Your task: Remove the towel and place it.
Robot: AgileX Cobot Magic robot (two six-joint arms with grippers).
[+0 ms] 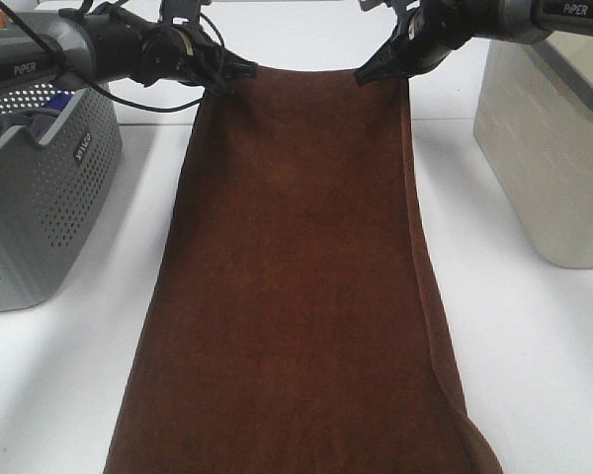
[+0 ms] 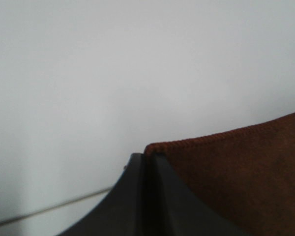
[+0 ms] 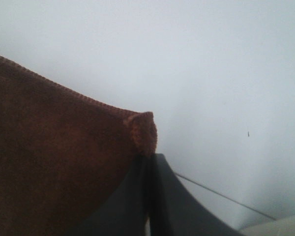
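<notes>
Towel (image 1: 296, 296): soft, limp, hung long beside grey basket (image 1: 40, 207).
Left tool (image 1: 239, 71): clamped one top corner.
Right tool (image 1: 368, 74): clamped the other.

- Dark brown plush towel (image 1: 296, 286), hemmed, hanging spread by both far corners.
- Lower end runs toward desk's near edge, seemingly resting there.

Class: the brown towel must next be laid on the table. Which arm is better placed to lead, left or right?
Neither clearly. The left claw and the right claw each pinch a top corner of the brown towel at matching height, so both should probably lower together onto the white table.
</notes>
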